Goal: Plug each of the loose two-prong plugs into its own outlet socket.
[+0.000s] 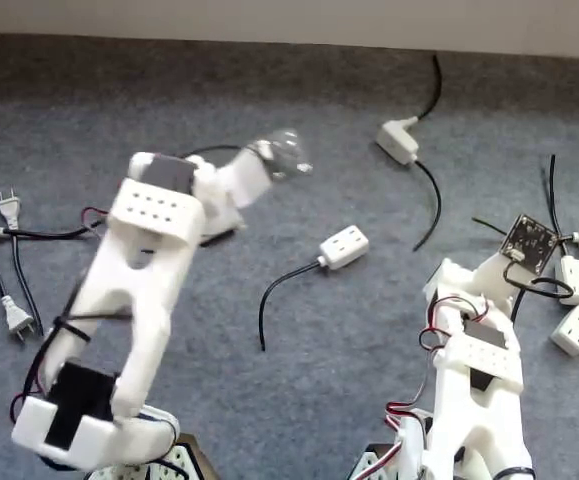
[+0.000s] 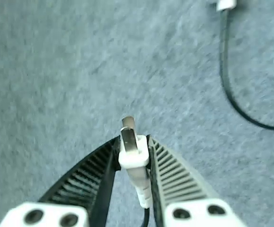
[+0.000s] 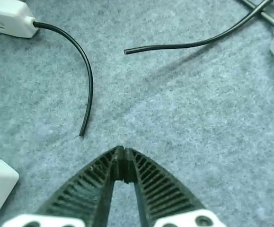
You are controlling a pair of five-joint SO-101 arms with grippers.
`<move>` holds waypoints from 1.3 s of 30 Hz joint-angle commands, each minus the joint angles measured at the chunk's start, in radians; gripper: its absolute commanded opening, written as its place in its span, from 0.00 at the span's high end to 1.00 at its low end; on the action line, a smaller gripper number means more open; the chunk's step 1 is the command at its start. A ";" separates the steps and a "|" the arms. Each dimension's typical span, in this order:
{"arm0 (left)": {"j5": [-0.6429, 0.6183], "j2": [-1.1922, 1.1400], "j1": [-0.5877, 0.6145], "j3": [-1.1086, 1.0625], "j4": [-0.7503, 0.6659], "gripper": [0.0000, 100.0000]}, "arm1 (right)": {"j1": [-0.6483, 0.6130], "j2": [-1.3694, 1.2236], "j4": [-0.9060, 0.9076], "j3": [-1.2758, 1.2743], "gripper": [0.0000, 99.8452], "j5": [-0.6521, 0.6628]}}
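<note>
Plug (image 2: 133, 153) sits pinched in the left gripper (image 2: 132, 141) over grey carpet (image 2: 56, 71).

no readable text, no labels, no numbers, no signs anywhere

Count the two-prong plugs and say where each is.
5. The held plug is pinched in the left hand. The far plug, the near plug and one between them lie on the carpet at the high view's left edge. Another sits in the far outlet. Others may be hidden.

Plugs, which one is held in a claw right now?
The plug clamped in the left claw; three other plugs lie loose on the grey mat, far left.
</note>
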State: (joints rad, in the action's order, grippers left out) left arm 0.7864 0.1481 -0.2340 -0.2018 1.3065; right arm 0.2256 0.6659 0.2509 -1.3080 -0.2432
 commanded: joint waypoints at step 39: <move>-0.608 1.050 -0.456 -1.429 -1.559 0.98 | -0.189 0.084 -0.002 0.008 0.99 0.109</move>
State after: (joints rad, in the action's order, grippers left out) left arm 0.1864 1.2298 -0.6805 -1.6303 -0.1603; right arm 0.0767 0.6674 0.2509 -1.3080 -0.1511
